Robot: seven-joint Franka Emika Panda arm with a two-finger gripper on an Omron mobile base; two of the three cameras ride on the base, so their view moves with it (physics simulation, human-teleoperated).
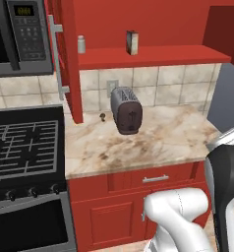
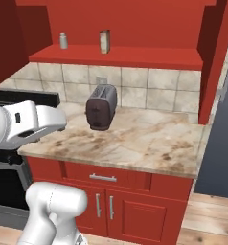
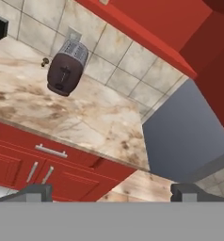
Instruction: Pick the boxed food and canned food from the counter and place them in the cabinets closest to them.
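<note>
Left base view: red wall cabinets point(image 1: 148, 22) across the top, one door point(image 1: 65, 59) swung open edge-on beside the stove, open red shelf point(image 1: 153, 56) running right from it. Beige marbled counter point(image 1: 138, 142) sits on red base cupboards point(image 1: 124, 206) with a silver drawer handle point(image 1: 156, 178). Black stove point(image 1: 23, 142) at left, microwave point(image 1: 15, 34) above it. Tiled backsplash point(image 1: 163, 81) with a wall outlet point(image 1: 112, 87) behind the toaster. White robot arm point(image 1: 178, 216) at lower right.

Dark toaster point(image 1: 126, 110) stands on the counter near the back wall, slots up. A small dark object point(image 1: 103, 116) lies just left of it, too small to tell what it is.

Boxed food point(image 1: 132, 43) stands upright on the open shelf, above the toaster and a little right of it. Grey shaker point(image 1: 81, 44) is on the same shelf further left, near the open door, apart from the box.

Right base view: same layout, box and shaker up on the shelf, toaster below.

Hand view: tilted look down at counter, toaster and cupboards. Gripper point(image 3: 114, 192) is spread wide, the two dark fingertips point(image 3: 36, 192) far apart at the bottom corners, nothing between them, well away from counter and shelf.
</note>
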